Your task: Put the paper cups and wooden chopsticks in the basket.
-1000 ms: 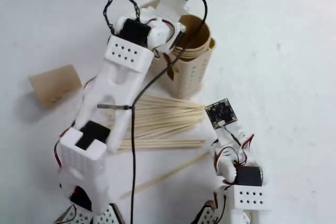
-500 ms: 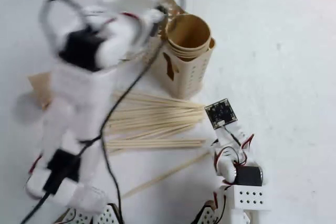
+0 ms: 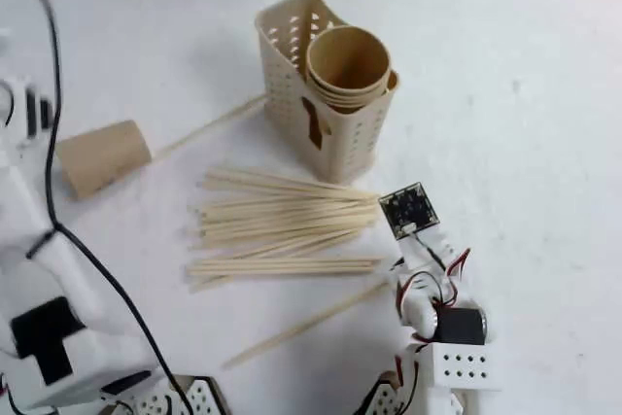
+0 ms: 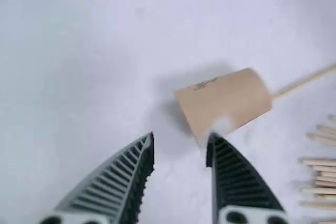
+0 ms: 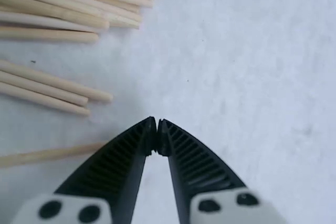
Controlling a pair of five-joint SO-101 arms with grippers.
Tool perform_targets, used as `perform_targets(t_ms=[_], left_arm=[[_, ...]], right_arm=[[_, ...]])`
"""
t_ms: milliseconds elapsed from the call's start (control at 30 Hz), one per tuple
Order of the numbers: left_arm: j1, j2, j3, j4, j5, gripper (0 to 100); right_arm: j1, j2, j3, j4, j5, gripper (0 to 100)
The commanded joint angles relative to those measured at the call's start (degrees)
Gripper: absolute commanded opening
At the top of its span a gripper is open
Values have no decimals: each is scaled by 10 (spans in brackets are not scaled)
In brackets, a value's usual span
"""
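**Cup down at left, sticks loose, basket part-filled**

Print: small dark mark on side of lying paper cup (image 4: 223, 103), too blurred to read. Brown shape on basket (image 3: 340, 148) wall, no text legible. Basket upright at upper centre of high view, w/ stacked cups (image 3: 348, 60) nested inside. Lying cup (image 3: 102, 155) centre-left, near frame edge. Flat chopsticks pile (image 3: 282, 225) at centre, just below basket. One stray stick (image 3: 306, 323) lower centre, second stray stick (image 3: 209, 126) btwn lying cup & basket. Jaws of left gripper (image 4: 179, 139) spread, nothing btwn them, tips just short of lying cup. Jaws of right gripper (image 5: 157, 129) pinched together, empty, beside stick ends. Wide white table (image 3: 525, 143) right of basket, far edge along top of frame.
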Motion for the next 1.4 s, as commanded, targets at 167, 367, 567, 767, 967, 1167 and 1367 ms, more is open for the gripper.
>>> perform_targets(t_ms=[167,367,567,767,967,1167,1367], left_arm=[[-40,44,280,-258,-29,217],[-29,97,286,-276,-27,218],[0,149,275,-283,-27,218],[26,145,276,-282,-17,218],[55,147,276,-280,-15,218],[79,145,276,-280,-14,215],[31,113,244,-283,-15,215]], right_arm=[[-2,-7,4,-12,4,18],[-2,-7,6,-23,4,18],[-2,-7,6,-23,4,18],[-2,-7,6,-23,4,18],[-2,-7,6,-23,4,18],[-2,-7,6,-23,4,18],[-2,-7,6,-23,4,18]])
